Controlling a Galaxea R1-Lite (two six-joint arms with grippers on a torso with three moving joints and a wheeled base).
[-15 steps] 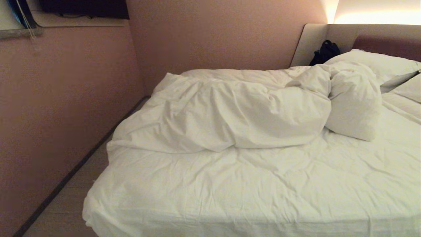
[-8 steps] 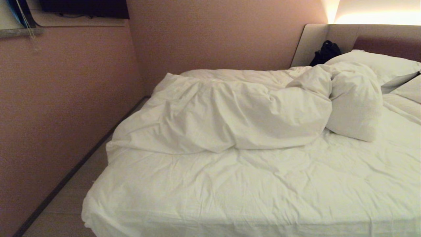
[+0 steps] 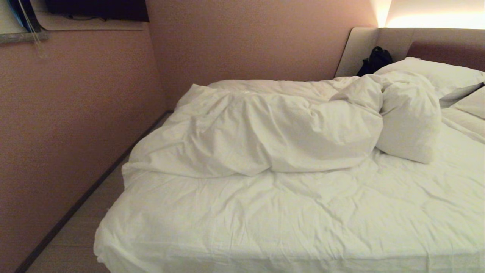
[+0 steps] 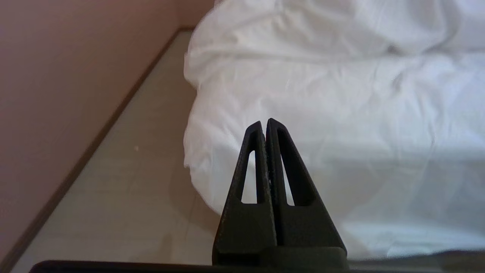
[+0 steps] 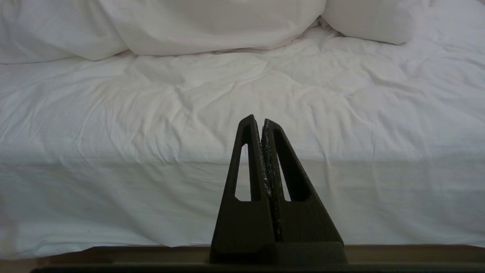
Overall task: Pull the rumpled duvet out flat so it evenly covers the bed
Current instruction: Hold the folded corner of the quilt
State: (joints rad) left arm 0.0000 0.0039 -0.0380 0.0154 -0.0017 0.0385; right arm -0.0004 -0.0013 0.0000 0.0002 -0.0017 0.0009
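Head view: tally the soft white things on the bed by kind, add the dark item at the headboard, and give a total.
Duvet, bunched across the far half of the bed: 1
Pillows: 3, one propped against the duvet, two by the headboard
Black bag: 1
Total: 5

White duvet; pink wall; bag seemingly black.

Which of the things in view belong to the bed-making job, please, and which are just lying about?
Belongs to the job:
duvet
bed
left gripper
right gripper
pillows

Just lying about:
black bag
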